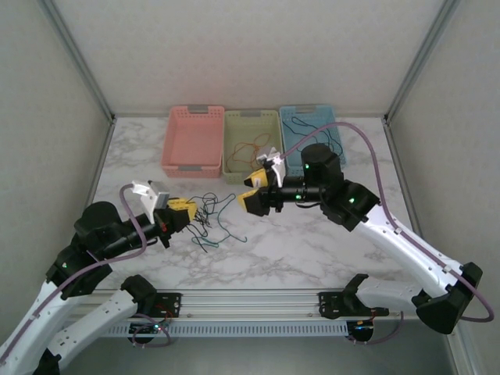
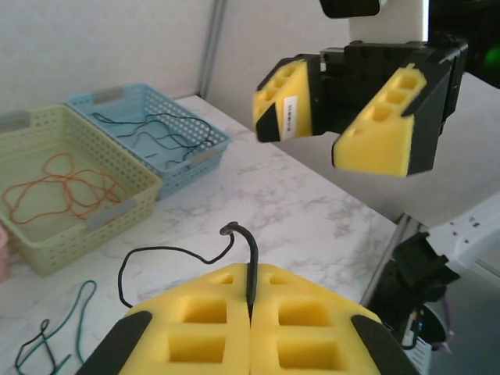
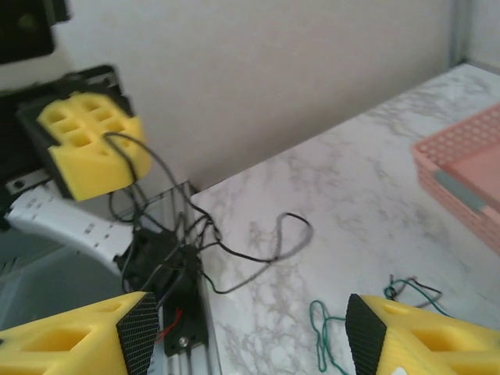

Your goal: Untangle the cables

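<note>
My left fingers (image 2: 195, 328) were clenched on a black cable (image 2: 251, 262), holding its end above the worktop (image 1: 312, 242). My right fingers (image 2: 379, 129) stood wide apart, grasping nothing, facing them. The green and black cables (image 1: 212, 223) lay tangled between both arms.

The top view looks steeply down over the whole table (image 1: 312, 250); the 2 wrist views sit low and close, facing each other across it

pink basket (image 3: 466, 160) edge-cropped, cables (image 1: 205, 214) — crossings too fine
</note>
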Motion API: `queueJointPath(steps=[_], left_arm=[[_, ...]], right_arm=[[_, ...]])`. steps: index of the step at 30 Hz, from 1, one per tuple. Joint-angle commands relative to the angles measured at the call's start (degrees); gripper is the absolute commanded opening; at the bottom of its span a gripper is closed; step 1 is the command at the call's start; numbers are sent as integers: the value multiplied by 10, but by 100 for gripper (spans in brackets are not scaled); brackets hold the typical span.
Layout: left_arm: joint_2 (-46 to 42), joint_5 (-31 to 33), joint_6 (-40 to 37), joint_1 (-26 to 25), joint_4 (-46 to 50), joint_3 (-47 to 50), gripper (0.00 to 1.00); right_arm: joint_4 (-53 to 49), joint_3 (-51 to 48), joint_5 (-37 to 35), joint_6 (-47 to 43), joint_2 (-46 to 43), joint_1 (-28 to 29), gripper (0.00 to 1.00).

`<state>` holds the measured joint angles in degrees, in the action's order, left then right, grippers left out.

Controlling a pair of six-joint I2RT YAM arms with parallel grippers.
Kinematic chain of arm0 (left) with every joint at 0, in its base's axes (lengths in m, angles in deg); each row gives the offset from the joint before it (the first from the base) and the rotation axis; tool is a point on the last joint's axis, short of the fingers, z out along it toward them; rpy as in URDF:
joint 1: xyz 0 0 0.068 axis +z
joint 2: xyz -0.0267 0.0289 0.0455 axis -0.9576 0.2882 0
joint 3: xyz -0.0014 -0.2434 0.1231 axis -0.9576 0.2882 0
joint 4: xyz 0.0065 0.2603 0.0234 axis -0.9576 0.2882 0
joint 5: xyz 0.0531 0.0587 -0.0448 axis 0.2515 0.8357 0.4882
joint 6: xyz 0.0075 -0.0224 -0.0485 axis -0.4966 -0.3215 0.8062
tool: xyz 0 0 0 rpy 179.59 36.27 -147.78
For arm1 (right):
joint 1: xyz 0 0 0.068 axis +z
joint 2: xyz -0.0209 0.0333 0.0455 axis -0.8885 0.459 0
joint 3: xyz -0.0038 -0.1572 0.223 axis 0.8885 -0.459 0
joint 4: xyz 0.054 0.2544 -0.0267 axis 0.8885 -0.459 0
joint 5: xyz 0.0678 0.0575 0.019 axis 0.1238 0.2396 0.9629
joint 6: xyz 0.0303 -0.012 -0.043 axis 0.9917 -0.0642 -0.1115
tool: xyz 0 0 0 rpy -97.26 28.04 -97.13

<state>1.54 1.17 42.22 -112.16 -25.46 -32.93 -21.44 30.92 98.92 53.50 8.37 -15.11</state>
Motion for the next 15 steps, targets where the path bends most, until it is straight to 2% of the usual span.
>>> queueJointPath(steps=[1,6,12,13,15], left_arm=[[4,-51,-5,-3,2,-19,0],[11,-62,-1,-3,4,-26,0],[20,-66,0,-3,3,-26,0],[23,-68,0,-3,2,-27,0],[25,-68,0,-3,3,-28,0]], right_arm=[[-1,25,22,-60,31,32,68],[-12,61,31,-77,81,60,66],[-42,103,35,-92,133,83,57],[-47,108,35,-93,139,85,52],[-58,119,25,-99,144,87,24]])
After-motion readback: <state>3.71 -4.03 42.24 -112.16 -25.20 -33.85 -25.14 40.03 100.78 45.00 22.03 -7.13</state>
